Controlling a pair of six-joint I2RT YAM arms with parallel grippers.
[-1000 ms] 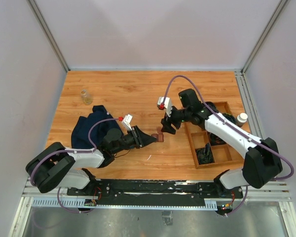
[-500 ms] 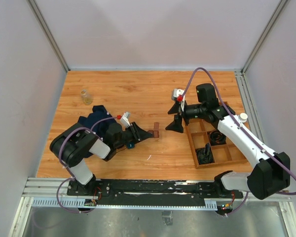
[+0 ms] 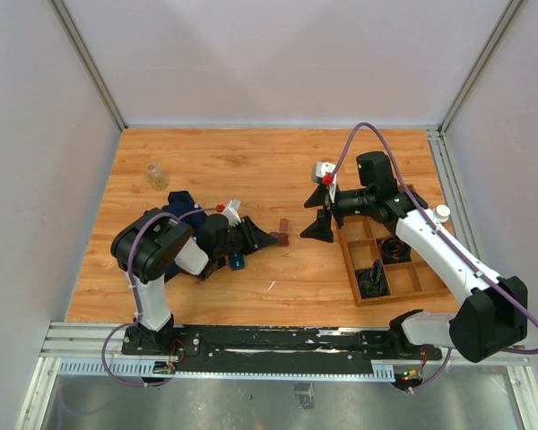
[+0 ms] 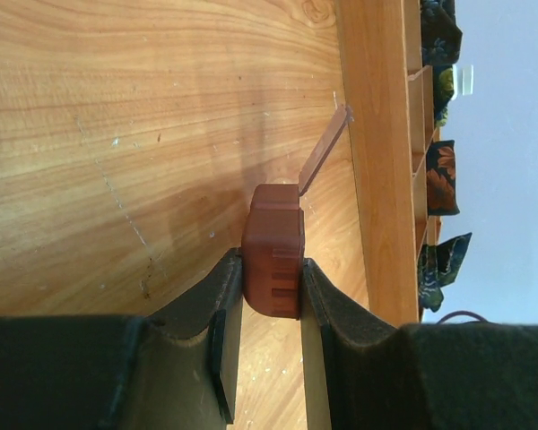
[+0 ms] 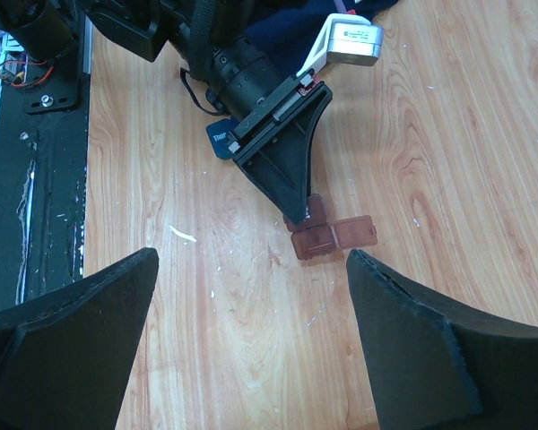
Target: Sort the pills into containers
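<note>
The container (image 3: 284, 236) is a small reddish-brown box on the table, with one lid flap open. My left gripper (image 3: 274, 238) lies low over the table and is shut on it. In the left wrist view the box (image 4: 273, 249) sits clamped between both pads, its lid (image 4: 325, 149) sticking up. My right gripper (image 3: 318, 218) is open and empty, above and right of the box. In the right wrist view the box (image 5: 315, 236) lies between and beyond my right gripper's (image 5: 251, 260) spread fingers, with the left gripper's tip on it. No pills are clearly visible.
A wooden divided tray (image 3: 351, 269) holding dark items stands at the right, with a white-capped bottle (image 3: 440, 214) beside it. A dark blue cloth (image 3: 166, 224) lies under the left arm. A small clear bottle (image 3: 156, 175) stands at the far left. A white sliver (image 3: 271, 286) lies near the front.
My right gripper pulled back up and to the right, away from the box, and has since held still. My left arm folded in, keeping its grip; the box shifted slightly away.
</note>
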